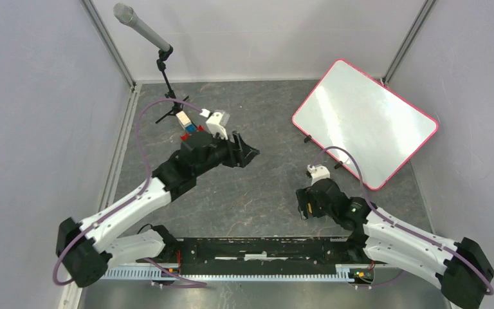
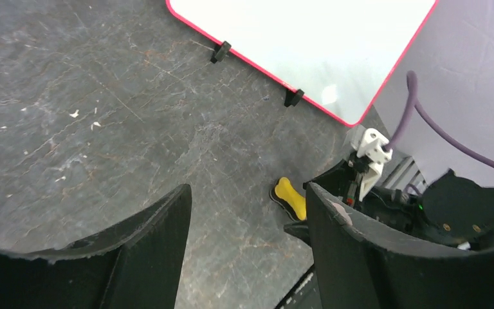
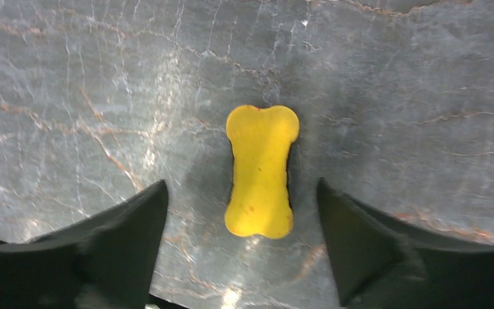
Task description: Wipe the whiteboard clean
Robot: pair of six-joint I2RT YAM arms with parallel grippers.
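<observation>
Right gripper (image 3: 241,187) sits closest to its wrist cam: black fingers (image 3: 135,219) spread apart, pointing down at a slant at the dark marbled table (image 3: 71,96). Open, nothing gripped. A yellow bone-shaped piece (image 3: 261,172) lies flat on the table in the gap between the fingers, apart from both.

Top view: the right arm reaches in from the near-right corner, forearm low, wrist bent down, gripper (image 1: 305,205) over the table's near-centre, a little right of middle. The left arm stretches from the near-left corner diagonally toward the middle, elbow raised, wrist roughly level, with the left gripper (image 1: 244,152) pointing right toward the board side. The left wrist cam shows its jaws (image 2: 247,199) parted with only bare table between them. Open, holding nothing. The yellow piece (image 2: 291,198) shows beyond them, beside the right gripper.

The whiteboard (image 1: 365,122) lies at the far right of the table, turned at an angle, pink-red frame, small black feet on its near-left edge, well apart from both grippers. Its surface shows white with glare.

A microphone (image 1: 143,29) on a stand stands far left, behind the left arm.
</observation>
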